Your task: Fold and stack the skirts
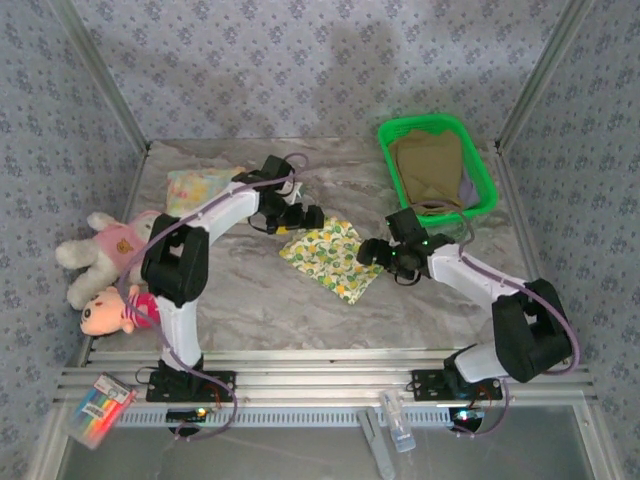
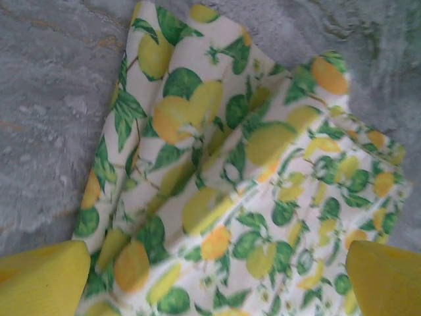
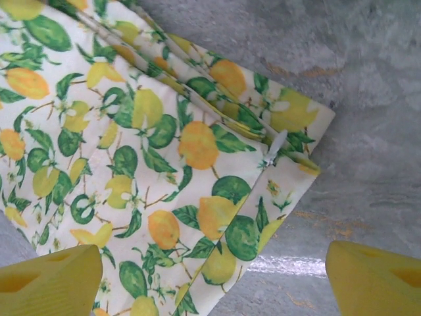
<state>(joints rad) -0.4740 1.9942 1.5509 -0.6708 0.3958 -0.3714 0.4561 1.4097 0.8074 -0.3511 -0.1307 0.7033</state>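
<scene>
Starting with the left gripper: spread wide, clasping nothing, poised just over the upper-left edge of the white-yellow floral skirt. Confirmed through its wrist camera, with yellow fingertips at the bottom corners and gathered, rumpled cloth between. Then to the right gripper: likewise fully apart and empty, set at the skirt's right edge, above a corner bearing a small white zipper pull. Probably stationed at opposite edges so as to pinch both sides and carry one half over the other. Outward from there: lying loose and roughly diamond-wise on the marble worktop at mid-frame, layered in places to judge by the pleats, but not squared off. Further out, at upper left, a pale yellow pastel skirt, seemingly folded flat, likely marking the stacking spot. At upper right, a green basket holding the olive-khaki skirt with a sliver of lavender skirt at its edge, presumably waiting their turn. At far left, a pink plush toy, well apart and no part of the job.
</scene>
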